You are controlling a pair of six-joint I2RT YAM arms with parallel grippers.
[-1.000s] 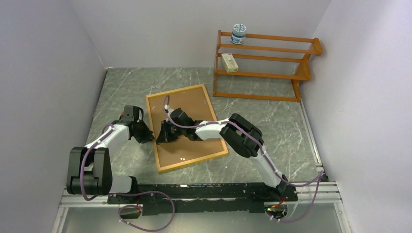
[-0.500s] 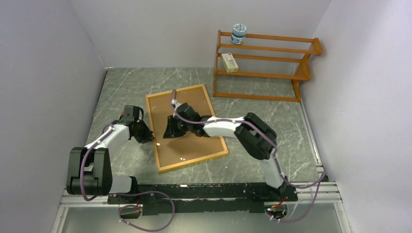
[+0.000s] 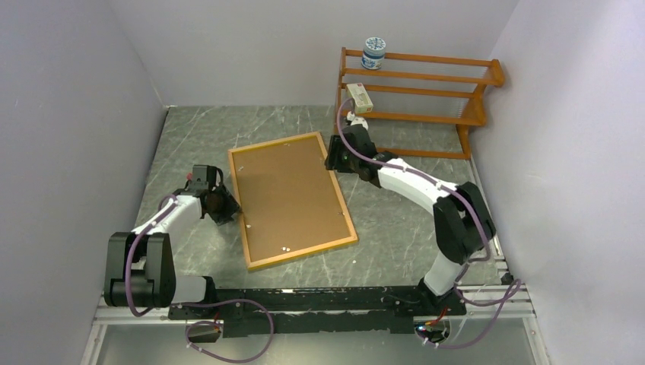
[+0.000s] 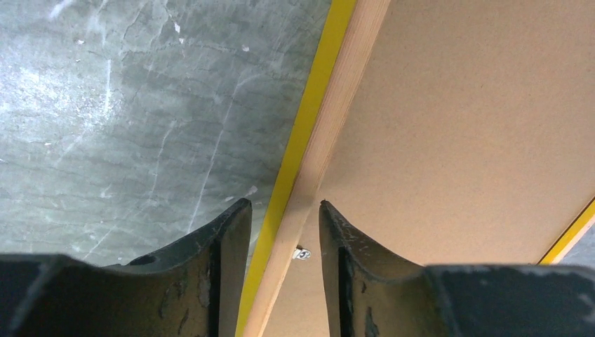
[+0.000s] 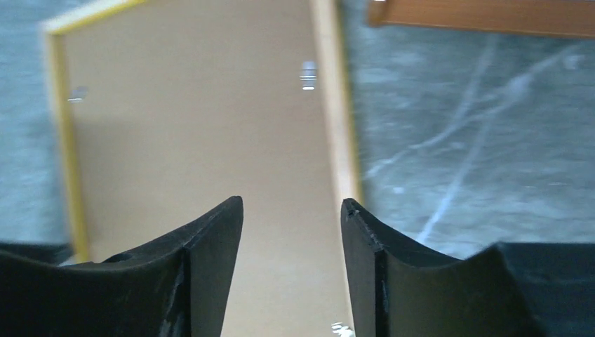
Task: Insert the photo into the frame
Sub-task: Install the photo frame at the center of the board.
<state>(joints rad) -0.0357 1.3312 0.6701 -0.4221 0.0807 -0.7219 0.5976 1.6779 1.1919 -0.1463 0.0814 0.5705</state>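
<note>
The frame (image 3: pixel 293 199) lies face down on the table, its light wood back up and a brown backing board (image 3: pixel 287 194) filling it. The photo is hidden. My left gripper (image 3: pixel 227 207) stands open astride the frame's left rail (image 4: pixel 330 119), a gap showing on both sides of the rail; a yellow edge (image 4: pixel 309 105) shows beside it. My right gripper (image 3: pixel 333 160) hangs open and holds nothing, just off the frame's far right corner. In the blurred right wrist view, the right gripper (image 5: pixel 291 203) looks down on the board (image 5: pixel 203 126) and the right rail (image 5: pixel 337 126).
An orange-brown shelf rack (image 3: pixel 414 99) stands at the back right, close behind the right wrist, with a jar (image 3: pixel 373 53) on top and a small box (image 3: pixel 360 97) on a shelf. Grey walls close in left and right. A small metal tab (image 4: pixel 302 253) sits on the rail.
The right arm has pulled back from beside the left rail to the frame's far right corner and its jaws have opened. The left jaws have opened round the left rail.
</note>
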